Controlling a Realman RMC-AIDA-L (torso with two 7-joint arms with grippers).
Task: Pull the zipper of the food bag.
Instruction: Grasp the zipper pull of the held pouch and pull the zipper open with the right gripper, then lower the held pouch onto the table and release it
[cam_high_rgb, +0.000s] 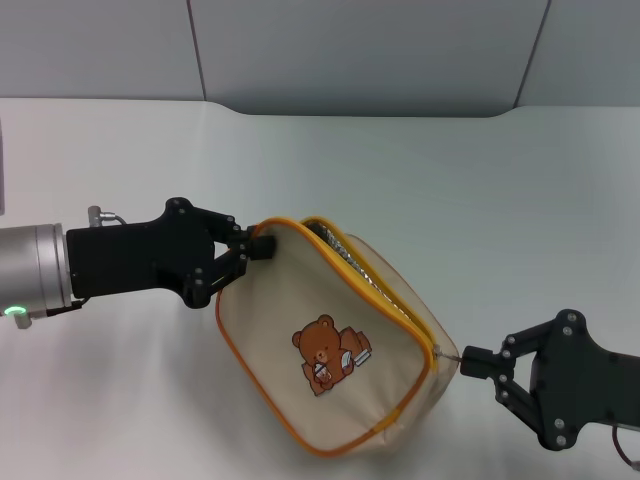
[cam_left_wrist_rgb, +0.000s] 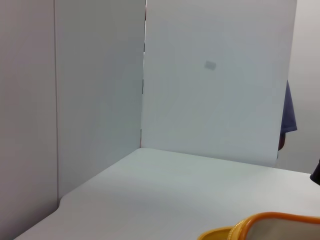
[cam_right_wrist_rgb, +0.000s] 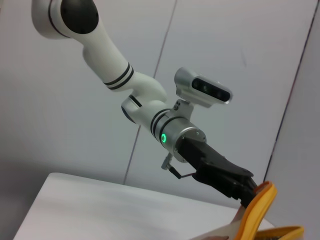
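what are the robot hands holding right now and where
Left hand grips the food bag by its orange-edged upper corner; right hand pinches the zipper pull tab.

A lab test cell: bare white table (cam_high_rgb: 420, 170) enclosed by plain grey partition panels (cam_left_wrist_rgb: 100, 90).

One food bag (cam_high_rgb: 330, 350) is held above one white table (cam_high_rgb: 420, 180), with one zipper (cam_high_rgb: 375, 280) and one bear print (cam_high_rgb: 330, 353). Two grippers: the left gripper (cam_high_rgb: 250, 250) and the right gripper (cam_high_rgb: 470, 362).
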